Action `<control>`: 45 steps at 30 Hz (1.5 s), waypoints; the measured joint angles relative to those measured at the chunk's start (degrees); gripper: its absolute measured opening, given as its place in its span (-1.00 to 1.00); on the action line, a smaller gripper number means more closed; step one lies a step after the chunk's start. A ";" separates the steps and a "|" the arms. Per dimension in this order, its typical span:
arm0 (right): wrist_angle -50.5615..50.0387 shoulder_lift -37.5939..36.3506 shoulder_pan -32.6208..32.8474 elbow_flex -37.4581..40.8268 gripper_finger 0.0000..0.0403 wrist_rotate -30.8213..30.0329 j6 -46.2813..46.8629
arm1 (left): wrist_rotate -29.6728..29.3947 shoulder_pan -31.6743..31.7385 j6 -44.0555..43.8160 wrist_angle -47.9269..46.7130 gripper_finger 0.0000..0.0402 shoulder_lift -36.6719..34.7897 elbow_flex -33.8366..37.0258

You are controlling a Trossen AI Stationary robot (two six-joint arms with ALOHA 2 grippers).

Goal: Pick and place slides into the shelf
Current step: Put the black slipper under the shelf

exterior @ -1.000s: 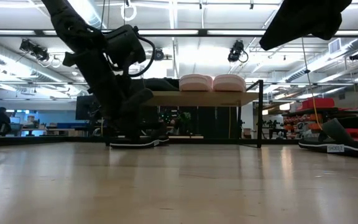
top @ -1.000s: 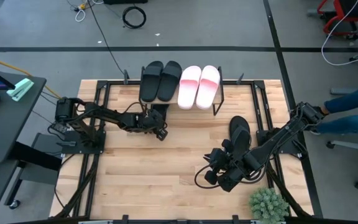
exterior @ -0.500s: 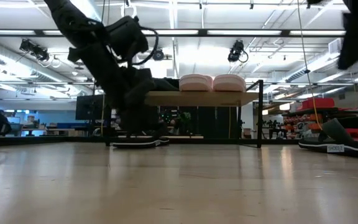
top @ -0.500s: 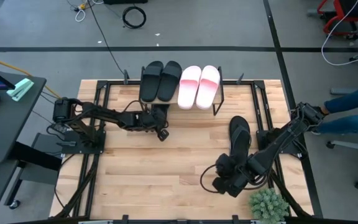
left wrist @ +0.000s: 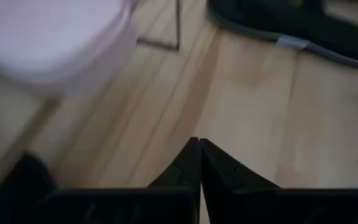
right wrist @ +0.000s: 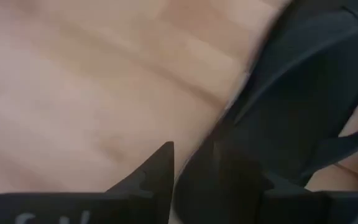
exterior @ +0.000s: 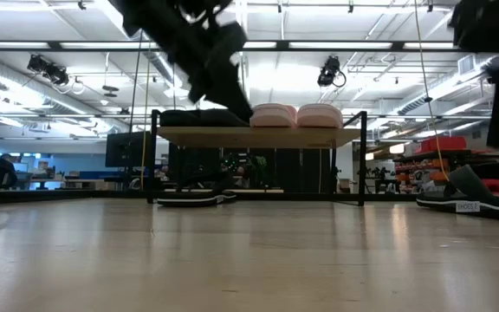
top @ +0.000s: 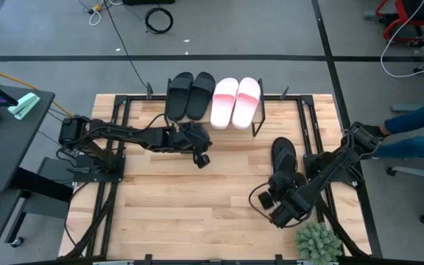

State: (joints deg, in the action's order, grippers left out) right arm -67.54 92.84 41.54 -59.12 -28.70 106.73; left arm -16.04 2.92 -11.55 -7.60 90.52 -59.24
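The shelf (top: 213,118) stands at the table's far edge. Two black slides (top: 190,94) and two pink slides (top: 235,101) lie on its board. Another black slide (exterior: 189,198) lies on the table under it. One more black slide (top: 282,153) lies flat on the table's right half. My left gripper (left wrist: 199,143) is shut and empty. It hangs in the air before the shelf's front edge (top: 201,158). My right gripper (right wrist: 194,152) is open, low at that slide's near end (right wrist: 303,93), apart from it as far as shows.
A small green plant (top: 317,241) stands at the table's near right corner, close to my right arm. Black frame rails (top: 116,147) run along both table sides. Bare wood (top: 182,206) lies across the near left half. A person's legs (top: 418,125) show beyond the right edge.
My left gripper has risen from table level beside the shelf's lower space to above the board's height and shifted a little right. The black slide under the shelf stays put. My right gripper has swung right, toward the near end of the black slide on the table.
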 joint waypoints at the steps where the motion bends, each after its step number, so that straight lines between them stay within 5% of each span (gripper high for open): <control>1: 0.51 0.14 -0.49 1.58 -0.41 -0.29 2.00 | 0.02 -0.29 0.76 0.08 -0.97 0.00 -0.87; 10: 5.62 -0.05 -2.55 13.16 -0.42 -1.89 10.97 | -0.01 -0.80 2.42 -0.25 -0.88 0.03 -3.10; 23: 5.89 -0.07 -6.12 16.49 -0.42 -7.24 11.72 | -0.01 -0.49 4.70 -0.41 -0.97 0.04 -3.10; 32: 5.94 -0.09 -10.00 18.13 -0.43 -7.71 9.77 | -0.01 -0.49 4.86 -0.44 -0.86 0.04 -3.08; 36: 7.65 -0.09 -11.47 18.15 -0.55 -7.72 3.82 | -0.02 -0.47 5.84 -0.52 -0.88 0.04 -3.08; 41: 13.34 -0.09 -12.13 18.18 -0.93 -7.92 -2.10 | -0.01 -0.49 6.76 -0.55 -0.96 0.04 -3.07; 45: 22.53 -0.11 -11.38 17.23 -0.92 -9.54 -5.47 | -0.04 -0.61 7.54 -0.58 -0.98 0.04 -3.06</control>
State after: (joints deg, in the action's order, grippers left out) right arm -45.02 92.73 30.16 -41.90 -38.24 101.26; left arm -16.08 2.31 -4.00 -8.19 90.56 -62.30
